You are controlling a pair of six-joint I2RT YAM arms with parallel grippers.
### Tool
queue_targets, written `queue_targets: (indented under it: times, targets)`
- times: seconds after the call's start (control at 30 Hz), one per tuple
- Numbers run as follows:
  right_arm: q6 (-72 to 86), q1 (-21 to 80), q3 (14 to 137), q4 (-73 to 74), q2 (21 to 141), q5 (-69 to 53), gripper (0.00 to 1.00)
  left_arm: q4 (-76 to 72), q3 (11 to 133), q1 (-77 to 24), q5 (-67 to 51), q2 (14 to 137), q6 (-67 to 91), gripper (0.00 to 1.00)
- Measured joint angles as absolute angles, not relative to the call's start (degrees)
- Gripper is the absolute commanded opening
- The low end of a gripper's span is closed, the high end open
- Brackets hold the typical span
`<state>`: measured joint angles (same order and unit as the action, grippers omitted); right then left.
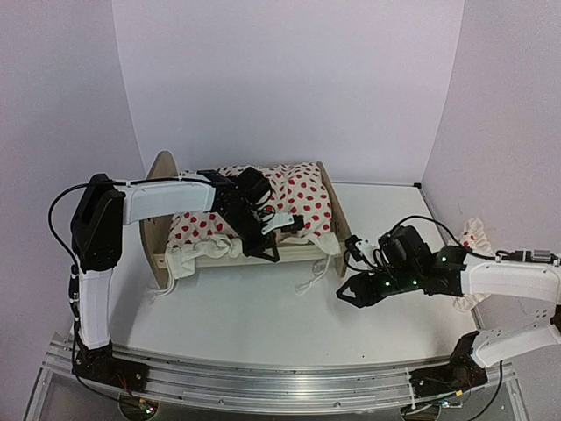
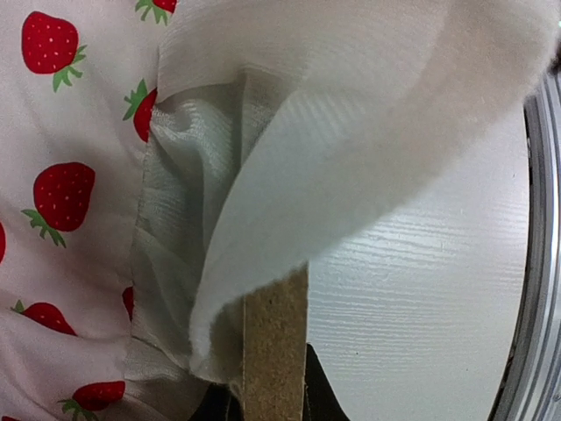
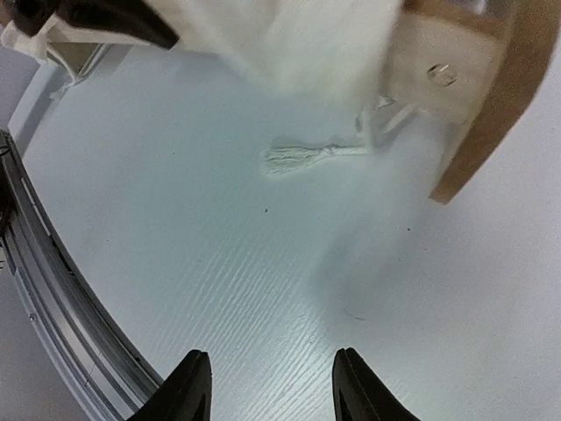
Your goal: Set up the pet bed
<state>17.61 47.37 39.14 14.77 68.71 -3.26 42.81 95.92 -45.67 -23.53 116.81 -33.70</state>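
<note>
The pet bed (image 1: 158,189), light wood with a tall rounded headboard at the left, stands mid-table. A cream duvet with red strawberries (image 1: 302,197) lies bunched over it. My left gripper (image 1: 267,237) reaches over the bed to its near side. In the left wrist view it (image 2: 272,405) is shut on the wooden side rail (image 2: 274,342), with the duvet's white edge (image 2: 351,158) draped over the rail. My right gripper (image 1: 349,289) hovers over the table just right of the footboard (image 3: 478,114). It (image 3: 270,386) is open and holds nothing.
A white tasselled cord (image 3: 302,158) trails on the white table (image 1: 263,324) by the bed's near right corner. A ruffled cream cloth (image 1: 478,235) lies behind my right arm by the right wall. A metal rail (image 1: 280,381) runs along the near edge.
</note>
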Motion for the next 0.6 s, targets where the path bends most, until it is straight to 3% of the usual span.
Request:
queue_targets:
  times: [0.1,0.2,0.33,0.6]
  targets:
    - [17.9,49.6,31.5,2.5,66.0,-0.3,0.41,45.6,100.7,-45.6,-23.9,117.4,-30.2,0.0]
    - [18.7,50.7,23.5,-12.1,66.9,5.7,0.49,49.0,104.0,-45.6,-24.7,117.4,-27.1,0.0]
    - [18.8,51.2,19.2,-28.6,74.5,13.5,0.57,51.6,106.3,-46.0,-25.3,117.4,-23.9,0.0]
    - [16.2,51.4,19.7,-59.0,92.4,24.6,0.62,53.9,108.6,-46.3,-25.6,117.4,-22.1,0.0]
